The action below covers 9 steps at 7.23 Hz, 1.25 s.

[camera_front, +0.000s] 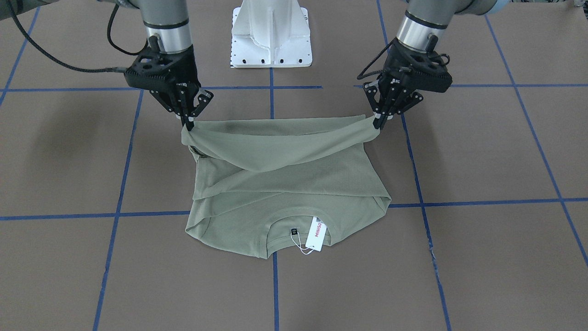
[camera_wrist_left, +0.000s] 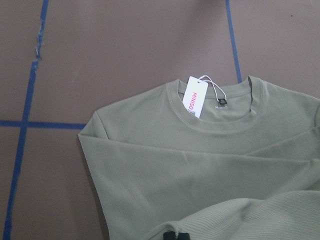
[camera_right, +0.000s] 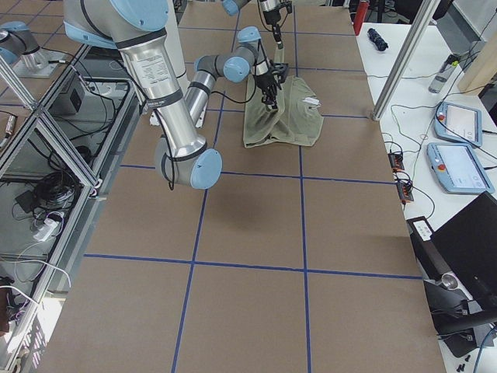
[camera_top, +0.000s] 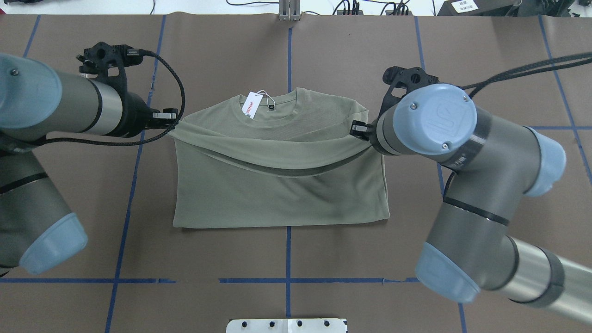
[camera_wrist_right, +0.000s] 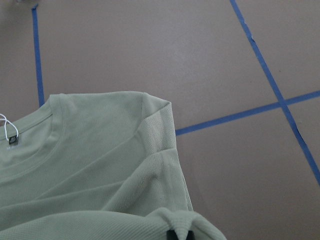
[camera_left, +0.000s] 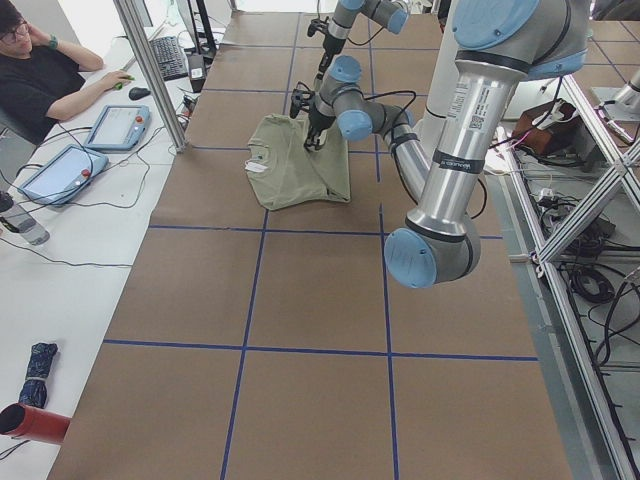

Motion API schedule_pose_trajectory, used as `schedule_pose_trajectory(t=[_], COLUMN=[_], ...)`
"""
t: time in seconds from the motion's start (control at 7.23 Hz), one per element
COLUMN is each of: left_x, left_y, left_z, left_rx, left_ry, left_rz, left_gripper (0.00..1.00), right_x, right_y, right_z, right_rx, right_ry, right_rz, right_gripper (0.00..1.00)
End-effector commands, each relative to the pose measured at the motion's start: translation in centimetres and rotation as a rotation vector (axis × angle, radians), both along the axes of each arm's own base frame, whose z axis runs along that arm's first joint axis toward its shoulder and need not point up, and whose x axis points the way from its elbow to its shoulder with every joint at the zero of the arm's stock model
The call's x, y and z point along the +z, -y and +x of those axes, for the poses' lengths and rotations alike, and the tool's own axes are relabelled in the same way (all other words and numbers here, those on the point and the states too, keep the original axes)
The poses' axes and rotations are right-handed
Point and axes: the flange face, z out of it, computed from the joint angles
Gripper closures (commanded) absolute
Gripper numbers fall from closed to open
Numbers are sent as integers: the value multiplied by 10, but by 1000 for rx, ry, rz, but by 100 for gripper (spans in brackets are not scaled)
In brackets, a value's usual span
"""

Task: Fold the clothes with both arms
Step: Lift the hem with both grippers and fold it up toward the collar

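The sage-green shirt (camera_front: 285, 184) lies folded on the brown table, collar and white red-lettered hang tag (camera_front: 319, 233) on the side away from the robot's base. Its near edge is lifted and stretched in a sagging band between both grippers. My left gripper (camera_front: 378, 123) is shut on one corner of that band, and my right gripper (camera_front: 188, 125) is shut on the other. From overhead, the left gripper (camera_top: 172, 121) and right gripper (camera_top: 358, 131) hang at the shirt's (camera_top: 277, 194) two sides near the shoulders. In the left wrist view the tag (camera_wrist_left: 195, 96) lies at the collar.
The white pedestal base (camera_front: 271, 37) stands behind the shirt. Blue tape lines (camera_front: 275, 285) grid the brown table cover. A person (camera_left: 40, 70) sits at a side desk with teach pendants (camera_left: 115, 125). Metal frame posts (camera_left: 150, 70) stand at the table's edge.
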Motion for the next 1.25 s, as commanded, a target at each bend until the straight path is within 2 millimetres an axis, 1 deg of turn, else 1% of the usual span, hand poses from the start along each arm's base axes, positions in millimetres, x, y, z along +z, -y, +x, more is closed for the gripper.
schedule_pose_trajectory(t=[0.0, 0.14, 0.28, 0.42, 0.55, 0.69, 0.97, 1.11], left_x=[34, 64, 90, 117, 139, 146, 144, 143], left_y=[49, 66, 88, 100, 106, 108, 108, 108], left_z=[29, 47, 65, 76, 83, 85, 85, 85], left_rx=[-10, -14, -45, -54, -53, -53, -51, -50], left_ry=[56, 54, 72, 76, 58, 59, 58, 58], left_rz=[-17, -12, 4, 8, 27, 26, 31, 34], left_gripper=[100, 100, 100, 100, 100, 100, 100, 1], right_x=[22, 34, 52, 61, 66, 68, 72, 75], right_y=[90, 123, 142, 150, 155, 159, 160, 159], right_z=[-44, -59, -70, -72, -69, -66, -67, -68], right_rx=[41, 48, 50, 32, 32, 28, 19, 19], right_ry=[-33, -51, -65, -81, -89, -93, -103, -108], right_rz=[5, 6, 6, 23, 18, 16, 18, 21], right_gripper=[100, 100, 100, 100, 100, 100, 100, 1])
